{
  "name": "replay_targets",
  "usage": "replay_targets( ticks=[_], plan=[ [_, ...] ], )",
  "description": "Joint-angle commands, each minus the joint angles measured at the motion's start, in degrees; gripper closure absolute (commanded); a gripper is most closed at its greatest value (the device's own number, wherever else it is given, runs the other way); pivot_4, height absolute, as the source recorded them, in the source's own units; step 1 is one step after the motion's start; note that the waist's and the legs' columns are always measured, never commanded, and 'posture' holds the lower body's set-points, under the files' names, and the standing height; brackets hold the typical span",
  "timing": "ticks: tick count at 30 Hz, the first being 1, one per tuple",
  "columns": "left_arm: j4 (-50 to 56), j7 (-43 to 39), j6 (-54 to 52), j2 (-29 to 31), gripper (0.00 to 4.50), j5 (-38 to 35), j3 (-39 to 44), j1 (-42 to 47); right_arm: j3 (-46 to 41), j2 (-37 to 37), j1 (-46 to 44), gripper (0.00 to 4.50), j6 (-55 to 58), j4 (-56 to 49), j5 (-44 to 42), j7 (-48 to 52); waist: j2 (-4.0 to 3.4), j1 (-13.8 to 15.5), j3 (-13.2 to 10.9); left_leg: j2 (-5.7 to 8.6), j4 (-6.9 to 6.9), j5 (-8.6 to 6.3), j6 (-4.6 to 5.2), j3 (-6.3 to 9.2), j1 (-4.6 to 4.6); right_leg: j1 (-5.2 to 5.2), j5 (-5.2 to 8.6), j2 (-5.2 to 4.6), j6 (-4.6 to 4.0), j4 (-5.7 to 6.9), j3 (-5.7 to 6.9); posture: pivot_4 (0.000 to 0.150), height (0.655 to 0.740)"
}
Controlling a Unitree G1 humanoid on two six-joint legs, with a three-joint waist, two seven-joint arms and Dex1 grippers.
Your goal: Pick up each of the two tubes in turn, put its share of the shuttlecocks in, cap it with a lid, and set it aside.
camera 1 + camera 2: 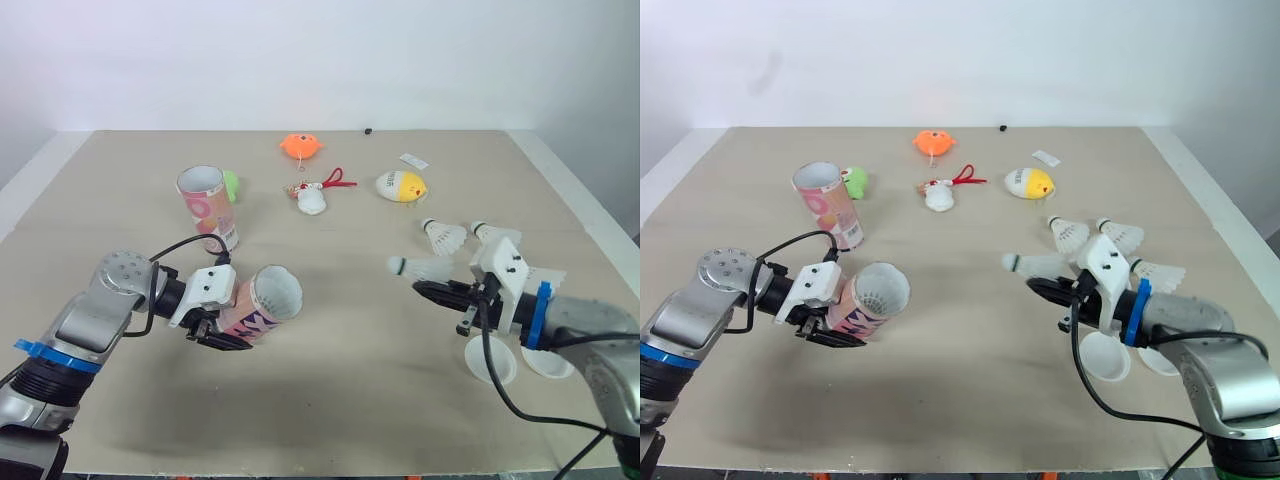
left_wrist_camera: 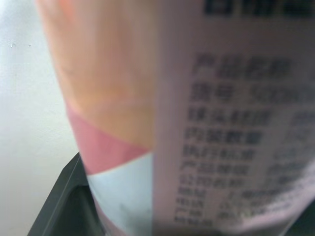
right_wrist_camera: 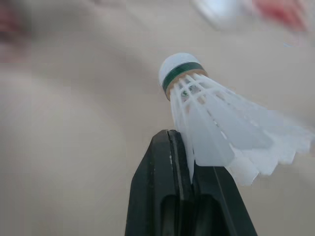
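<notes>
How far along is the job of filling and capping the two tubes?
Nothing looks finished: neither tube is capped. In hand: the left gripper holds one tube tilted, mouth toward the right gripper, which pinches a shuttlecock by its feathers, cork aimed at it. Left: the other shuttlecocks on the table, both lids lying near them, and the second tube standing upright.

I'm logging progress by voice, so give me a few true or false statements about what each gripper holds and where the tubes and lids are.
1. The left gripper holds a tube tilted, its mouth uncapped. True.
2. The right gripper is empty. False: it is shut on a shuttlecock, gripping its feathers.
3. The other tube lies on its side. False: it stands upright on the table.
4. The lids lie on the table, off both tubes. True.
</notes>
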State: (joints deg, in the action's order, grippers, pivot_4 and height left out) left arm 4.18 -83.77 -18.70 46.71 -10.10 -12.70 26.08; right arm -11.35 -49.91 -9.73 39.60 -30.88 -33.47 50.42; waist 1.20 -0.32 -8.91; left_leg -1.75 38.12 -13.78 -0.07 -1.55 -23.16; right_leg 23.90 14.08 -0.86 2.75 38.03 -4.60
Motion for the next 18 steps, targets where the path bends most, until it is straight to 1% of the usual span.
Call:
replay_targets(
  ticks=[1, 3, 6, 10, 13, 18],
  plan=[
    [-1.54, -0.71, 0.52, -0.52, 1.51, 0.52, -2.79, -0.41, 3.93, -3.32, -7.57, 4.44, 0.49, -5.29, -2.19, 3.98, 0.06, -0.02, -0.01, 0.00, 0.03, 0.00, 0.00, 0.02, 0.02, -0.03, 0.05, 0.00, -0.10, 0.00, 0.03, 0.150, 0.7400],
    [-2.23, -0.90, 1.01, -0.77, 1.51, 0.69, -3.04, 0.01, 9.56, -3.55, -14.24, 4.44, -0.04, -5.65, -0.81, 6.02, 0.08, 0.01, -0.01, 0.00, 0.08, 0.00, 0.00, 0.04, 0.02, -0.06, 0.11, -0.03, -0.22, 0.00, 0.06, 0.150, 0.7400],
    [-3.31, -1.03, 1.83, -1.25, 1.51, 0.97, -3.38, 0.70, 20.59, -1.42, -25.70, 4.44, -1.46, -3.50, 4.10, 9.96, -0.03, -0.32, -0.04, 0.01, 0.11, 0.00, 0.00, -0.05, -0.01, 0.00, 0.09, -0.09, -0.22, 0.00, 0.02, 0.150, 0.7400],
    [-4.49, -0.98, 2.55, -1.80, 1.51, 1.34, -3.55, 1.47, 28.46, 2.37, -35.02, 4.44, -2.97, 1.64, 7.54, 14.05, 0.01, -0.03, -0.02, 0.02, 0.19, 0.00, 0.00, 0.07, -0.07, -0.02, 0.13, -0.13, -0.22, 0.00, 0.16, 0.150, 0.7400],
    [-4.50, -0.84, 2.61, -1.78, 1.51, 1.42, -3.39, 1.53, 32.24, 4.80, -39.17, 4.44, -4.76, 4.40, 9.41, 17.58, 0.01, 0.15, -0.02, 0.04, 0.21, 0.00, 0.00, 0.03, -0.14, 0.01, 0.13, -0.26, -0.20, 0.01, 0.16, 0.150, 0.7400],
    [-3.58, -0.60, 2.18, -1.18, 1.51, 1.22, -2.85, 0.90, 36.46, 6.90, -42.09, 4.44, -8.16, 7.26, 12.92, 21.98, 0.01, 0.26, -0.02, 0.07, 0.22, -0.01, 0.02, 0.04, -0.16, 0.00, 0.08, -0.32, -0.25, 0.02, 0.17, 0.150, 0.7400]
  ],
)
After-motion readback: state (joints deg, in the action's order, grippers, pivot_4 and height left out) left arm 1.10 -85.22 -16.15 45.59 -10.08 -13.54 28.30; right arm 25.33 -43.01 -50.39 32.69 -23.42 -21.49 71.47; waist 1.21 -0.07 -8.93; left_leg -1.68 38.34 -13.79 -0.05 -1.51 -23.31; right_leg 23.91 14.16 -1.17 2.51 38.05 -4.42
